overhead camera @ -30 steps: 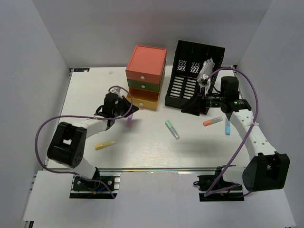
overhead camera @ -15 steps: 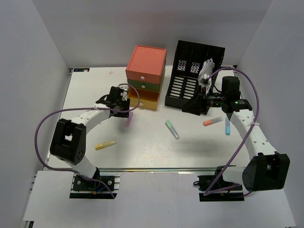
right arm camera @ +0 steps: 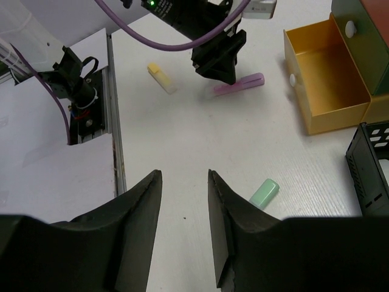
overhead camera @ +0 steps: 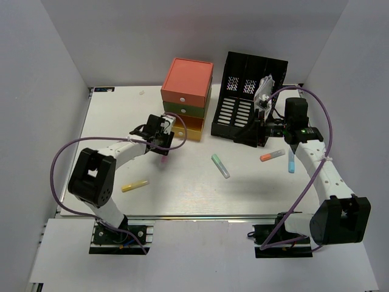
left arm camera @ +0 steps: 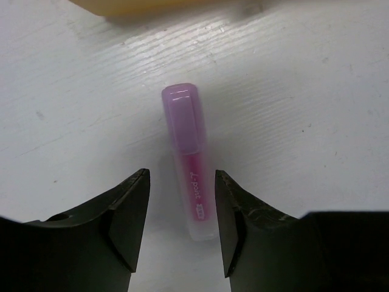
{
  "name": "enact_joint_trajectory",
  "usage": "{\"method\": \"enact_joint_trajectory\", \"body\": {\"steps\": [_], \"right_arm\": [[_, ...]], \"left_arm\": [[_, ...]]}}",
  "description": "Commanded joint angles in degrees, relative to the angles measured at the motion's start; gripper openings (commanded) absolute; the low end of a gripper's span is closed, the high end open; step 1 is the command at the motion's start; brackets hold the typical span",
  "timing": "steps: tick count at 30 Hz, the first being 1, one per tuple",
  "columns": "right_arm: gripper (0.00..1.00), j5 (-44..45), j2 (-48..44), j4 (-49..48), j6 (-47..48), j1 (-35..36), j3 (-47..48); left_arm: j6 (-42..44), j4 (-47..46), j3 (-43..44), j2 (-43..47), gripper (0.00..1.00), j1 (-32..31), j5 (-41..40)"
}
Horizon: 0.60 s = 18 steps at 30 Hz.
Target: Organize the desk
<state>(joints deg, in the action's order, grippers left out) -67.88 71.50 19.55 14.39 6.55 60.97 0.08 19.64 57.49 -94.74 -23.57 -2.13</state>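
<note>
- the white surface (overhead camera: 182,194) fills the floor of the walled cell, with a metal rail along its near edge.
- a yellow marker (overhead camera: 134,186) lies near the front left, well apart from the rest.
- the left claw (left arm camera: 181,194) hangs low with its jaws spread; a pink marker (left arm camera: 185,140) lies flat between them, with a gap on each side.
- just beyond it stands the three-drawer box (overhead camera: 187,91), its yellow bottom drawer (right arm camera: 325,73) pulled open.
- a green marker (overhead camera: 220,165) lies mid-surface, between the two arms.
- the black file rack (overhead camera: 234,109) stands right of the box; the right arm's white wrist camera mount is at its right side.
- the right claw (right arm camera: 184,201) is beside the rack, jaws apart and holding nothing.
- an orange marker (overhead camera: 271,156) and a blue marker (overhead camera: 292,162) lie near each other on the right.
</note>
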Motion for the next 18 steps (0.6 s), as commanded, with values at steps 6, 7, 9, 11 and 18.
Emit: {"method": "enact_joint_trajectory", "body": {"steps": [6, 7, 9, 11, 18], "right_arm": [[0.42, -0.6, -0.1, -0.1, 1.2, -0.7, -0.1], [0.42, -0.7, -0.1, -0.1, 1.2, -1.0, -0.1], [0.42, -0.6, -0.1, -0.1, 1.2, -0.8, -0.1], [0.42, -0.7, -0.1, -0.1, 1.2, -1.0, -0.1], [0.42, -0.9, -0.4, -0.1, 1.2, -1.4, -0.1]], "left_arm": [[0.6, -2.6, 0.5, -3.5, 0.58, -1.7, -0.9], [-1.2, -2.8, 0.4, -3.6, 0.57, -1.7, -1.5], [-2.3, -2.9, 0.4, -3.9, 0.57, -1.7, -2.7], [-2.8, -2.9, 0.3, -4.0, 0.56, -1.7, -3.0], [-4.2, -1.6, 0.3, -5.8, 0.49, -1.7, -2.6]]}}
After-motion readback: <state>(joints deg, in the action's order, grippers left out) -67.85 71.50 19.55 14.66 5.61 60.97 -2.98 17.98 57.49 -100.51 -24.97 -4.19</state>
